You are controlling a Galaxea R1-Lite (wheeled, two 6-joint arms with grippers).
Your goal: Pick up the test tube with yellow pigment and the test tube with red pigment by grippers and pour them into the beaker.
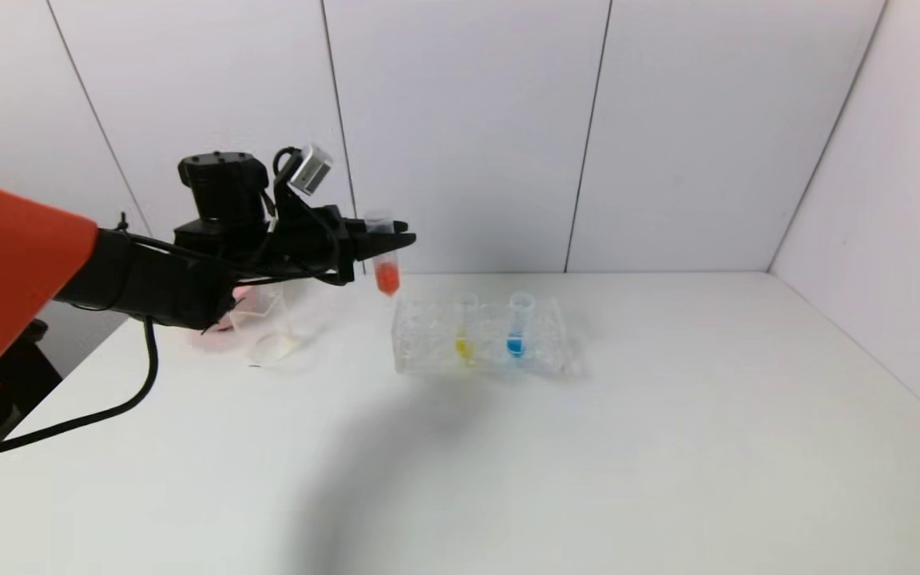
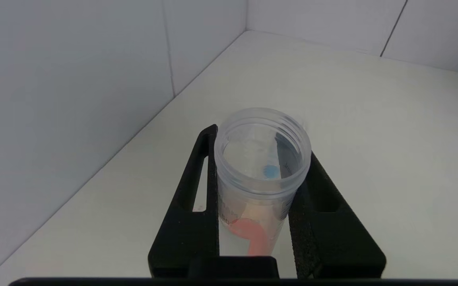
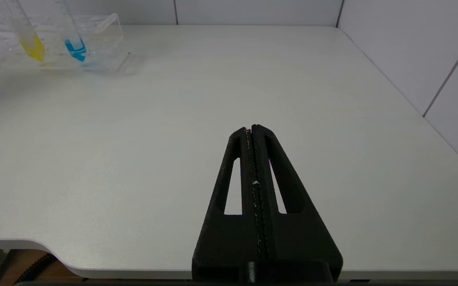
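**One Tube Up, Beaker Off to the Left**

Left gripper (image 1: 393, 233) clamped on the test tube with red pigment (image 1: 385, 265), upright, clear of the rack (image 1: 482, 339). Carry level toward the beaker (image 1: 267, 331) near the pink bowl (image 1: 224, 331); tip slowly over the rim. Test tube with yellow pigment (image 1: 465, 326) waiting in the rack beside the blue tube (image 1: 517, 323). Right gripper (image 3: 253, 129) parked low, pressed together. Faint graduation marks only; no legible writing.

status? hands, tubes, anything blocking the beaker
Left hand shut on red tube, lifted clear of rack. Right hand shut, empty, parked low. Yellow tube in rack. Beaker partly behind left arm; nothing seen blocking it.
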